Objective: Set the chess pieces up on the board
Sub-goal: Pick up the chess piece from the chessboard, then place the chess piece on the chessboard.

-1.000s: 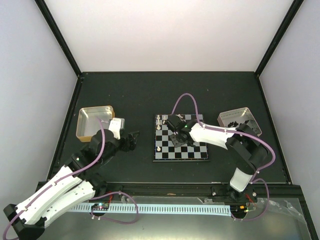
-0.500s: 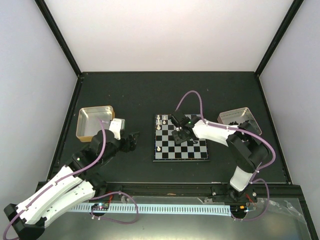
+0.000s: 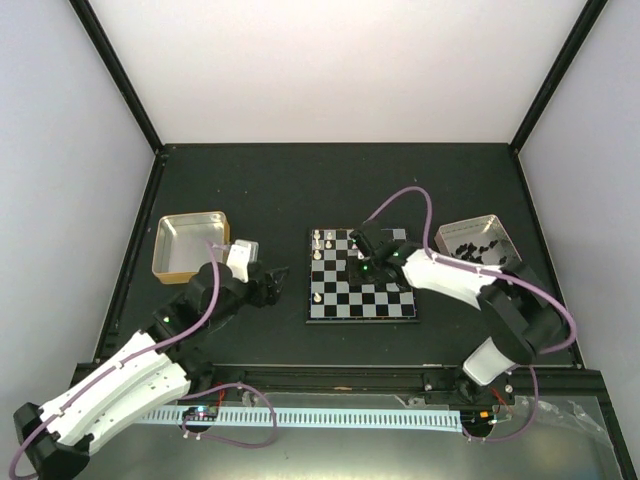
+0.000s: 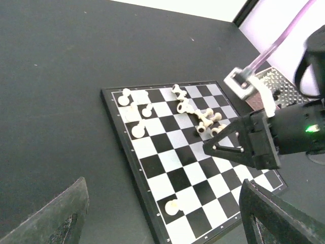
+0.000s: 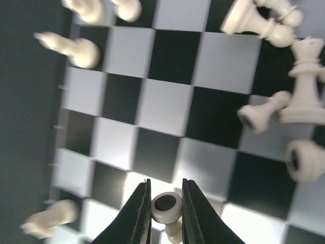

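A cream piece (image 5: 166, 204) is clamped between the right fingers (image 5: 138, 216), which are pressed against both its sides at their very tips, over the middle squares of the board (image 5: 167, 107). Its round base, with a dark centre, is turned toward the wrist camera and its body is seen running back between the fingers. Its long axis is therefore judged to lie along the fingers rather than upright. Whether it is lifted clear of the squares cannot be told. The coming move is judged to turn on this tilt, since the piece has to be brought base-down onto a square, and bare squares are seen just ahead of the fingertips. A heap of toppled pieces (image 4: 200, 114) is seen just beyond and to the right of the fingertips, a few more (image 4: 133, 104) are gathered at the far-left corner, and one (image 4: 172, 206) is set alone by the near-left edge. The left fingers (image 4: 58, 218) are held wide apart and empty over the desk (image 3: 270, 190) beside the board's left edge, so the right arm is much the nearer. The pieces are seen as smooth, narrow-waisted and smaller than a square.
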